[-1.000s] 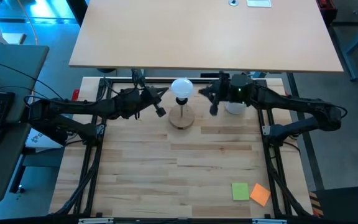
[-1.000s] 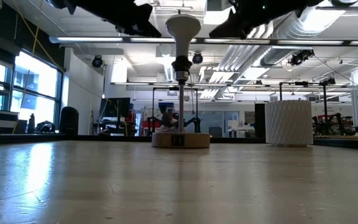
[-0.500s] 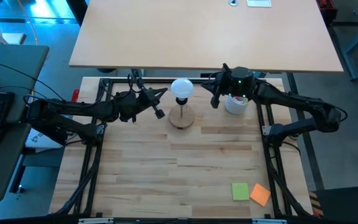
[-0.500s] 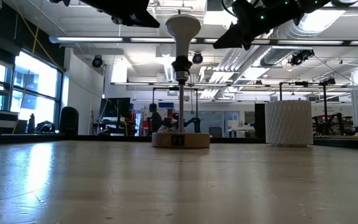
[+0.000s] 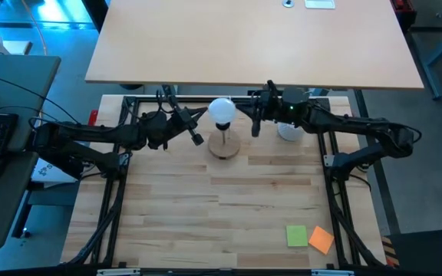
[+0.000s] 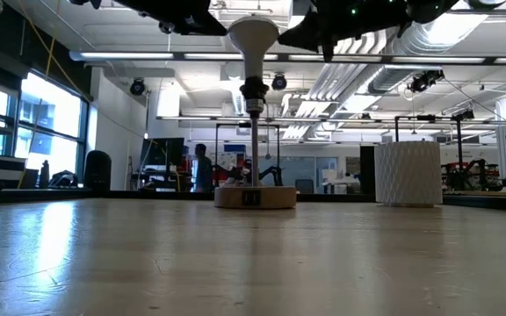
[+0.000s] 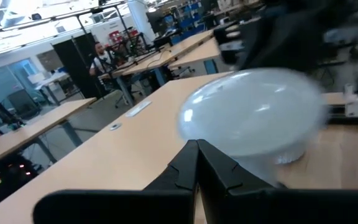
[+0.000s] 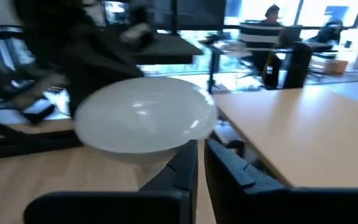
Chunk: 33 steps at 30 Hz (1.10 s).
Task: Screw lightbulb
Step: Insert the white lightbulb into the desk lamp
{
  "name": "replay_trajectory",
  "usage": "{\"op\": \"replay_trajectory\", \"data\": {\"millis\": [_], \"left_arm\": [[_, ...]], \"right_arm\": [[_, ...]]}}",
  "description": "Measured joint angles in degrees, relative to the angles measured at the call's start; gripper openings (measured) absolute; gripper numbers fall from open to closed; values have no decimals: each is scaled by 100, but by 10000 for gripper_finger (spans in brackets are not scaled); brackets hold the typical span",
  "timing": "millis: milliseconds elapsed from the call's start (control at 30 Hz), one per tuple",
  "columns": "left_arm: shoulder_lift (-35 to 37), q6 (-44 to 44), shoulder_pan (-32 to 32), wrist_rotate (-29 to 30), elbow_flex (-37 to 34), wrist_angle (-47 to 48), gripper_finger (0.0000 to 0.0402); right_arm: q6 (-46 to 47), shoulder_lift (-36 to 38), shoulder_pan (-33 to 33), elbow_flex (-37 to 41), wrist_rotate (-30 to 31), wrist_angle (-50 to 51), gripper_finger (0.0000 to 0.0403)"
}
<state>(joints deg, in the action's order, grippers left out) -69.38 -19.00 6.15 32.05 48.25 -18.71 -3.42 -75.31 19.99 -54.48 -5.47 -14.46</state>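
Left gripper, fingers pressed shut and empty, hovers just left of the lightbulb, seated upright on the wooden stand. Right gripper, nearly closed, holds nothing. The bulb looks light, smooth and fragile; grip the globe's widest part gently.

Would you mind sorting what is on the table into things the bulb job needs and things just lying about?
Part of the job:
- lightbulb, sitting on top of the stand
- wooden stand
- left gripper and right gripper, either side of the lightbulb

Just lying about:
- white cup
- green note
- orange note
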Motion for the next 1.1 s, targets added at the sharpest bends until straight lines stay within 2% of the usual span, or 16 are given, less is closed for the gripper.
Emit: {"op": "replay_trajectory", "data": {"millis": [67,233,400,533,700,767,900,1100], "left_arm": [[-2,-61,76,-8,-2,37,0],[-4,-67,385,-462,-2,95,0],[2,-150,560,-156,-4,293,0],[46,-173,440,103,-8,432,0],[79,-249,103,-82,-11,391,0],[79,-25,-22,-186,-11,92,0],[40,157,-137,-756,-6,-367,0],[-110,335,39,-784,-8,-410,0]], "right_arm": [[54,4,-176,0,-143,1,25],[51,9,-672,0,-218,158,25],[-163,31,-959,0,-209,320,25],[-156,271,-1024,0,377,820,25],[-25,616,-830,0,1724,1165,25],[129,651,-678,0,1912,1045,25],[211,507,-436,0,1457,652,25],[201,393,-507,0,560,359,25]]}}
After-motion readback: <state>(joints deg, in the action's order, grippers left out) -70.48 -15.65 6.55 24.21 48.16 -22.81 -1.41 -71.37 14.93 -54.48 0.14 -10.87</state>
